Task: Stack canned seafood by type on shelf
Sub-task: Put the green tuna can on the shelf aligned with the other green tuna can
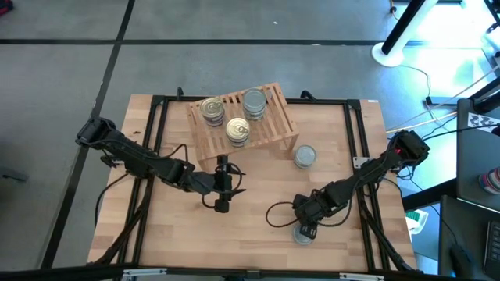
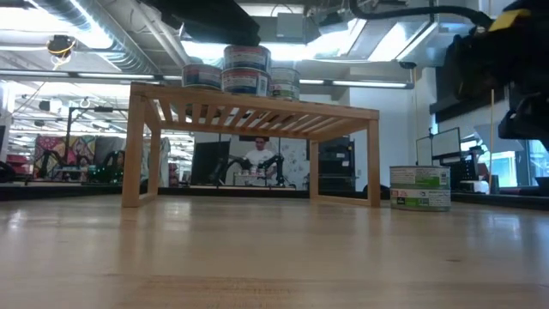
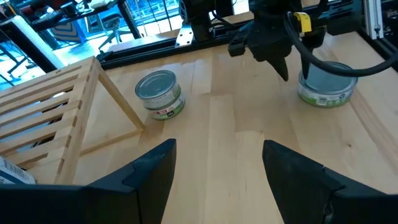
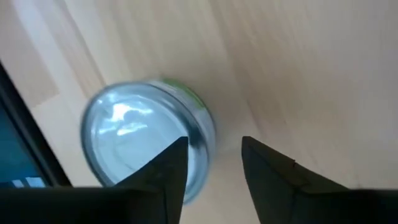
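Across the wooden tabletop point(image 1: 258, 203) I see a silver-topped tin point(image 4: 140, 146) near the front edge, directly under my right gripper point(image 1: 306, 228); its fingers stand apart, one over the tin's rim, not yet pinching. Another loose tin point(image 1: 305, 157) sits beside the shelf point(image 1: 273, 129), which carries stacked tins. My left gripper point(image 1: 222, 204) hovers spread, mid-table.

This is a robotics lab or workshop in an open industrial hall. Beyond the right gripper point(image 1: 306, 231), past the wooden table point(image 1: 258, 226) in its black metal frame point(image 1: 160, 117), lies a bare grey concrete floor point(image 1: 62, 70) with trailing cables point(image 1: 437, 94). Farther off, past the shelf point(image 2: 249, 112), exposed ceiling ducts point(image 2: 94, 34) and strip lights run overhead, and a person point(image 2: 257, 159) sits among monitors and another small robot arm.
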{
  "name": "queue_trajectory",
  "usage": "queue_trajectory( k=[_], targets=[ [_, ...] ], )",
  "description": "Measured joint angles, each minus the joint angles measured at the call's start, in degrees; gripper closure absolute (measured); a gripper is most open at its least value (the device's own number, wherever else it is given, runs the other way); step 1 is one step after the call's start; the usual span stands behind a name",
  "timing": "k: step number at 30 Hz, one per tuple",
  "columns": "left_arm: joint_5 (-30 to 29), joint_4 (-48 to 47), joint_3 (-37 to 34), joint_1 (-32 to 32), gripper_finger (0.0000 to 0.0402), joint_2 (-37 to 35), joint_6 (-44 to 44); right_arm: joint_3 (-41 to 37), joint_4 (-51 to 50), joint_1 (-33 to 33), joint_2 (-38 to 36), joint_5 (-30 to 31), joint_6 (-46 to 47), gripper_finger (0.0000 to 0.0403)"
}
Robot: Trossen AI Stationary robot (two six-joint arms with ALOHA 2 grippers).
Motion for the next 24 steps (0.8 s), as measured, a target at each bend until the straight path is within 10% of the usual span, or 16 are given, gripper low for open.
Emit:
queue_trajectory(
  k=[24],
  targets=[
    [0.5, 0.2, 0.0, 0.0, 0.0165, 0.0, -0.1, 0.1, 1.1, 0.0, 2.8, -0.1, -0.4, 0.0272]
  ],
)
